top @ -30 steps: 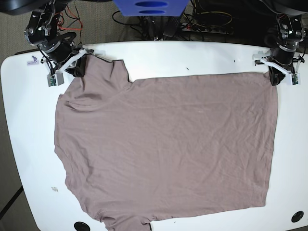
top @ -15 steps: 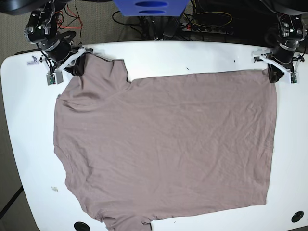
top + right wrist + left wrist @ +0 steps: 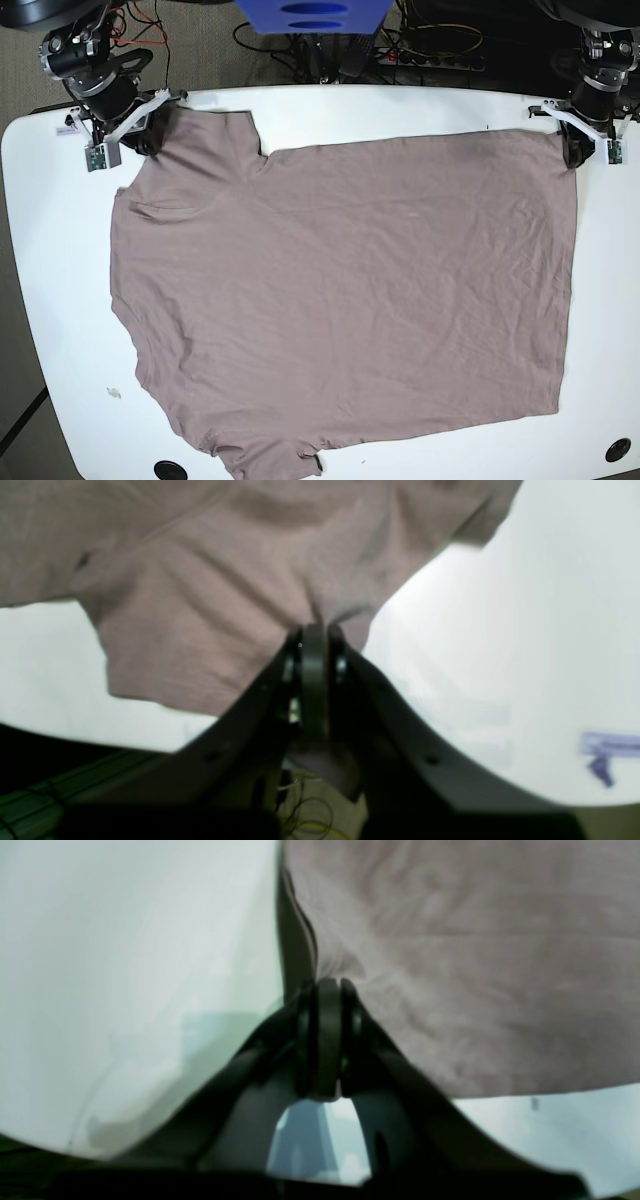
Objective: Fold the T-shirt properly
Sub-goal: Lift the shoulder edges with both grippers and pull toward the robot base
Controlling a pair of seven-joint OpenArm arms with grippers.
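Thin taupe T-shirt lies flat across the white bench, likely limp and light, both end effectors, left and right, pinching its far-edge corners, sensible holds.

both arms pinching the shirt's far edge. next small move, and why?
Probably lift both corners slightly and carry them toward the near edge. The left end effector and right end effector are each shut on a far corner of the T-shirt, which lies spread flat across the table, so nothing is folded yet.
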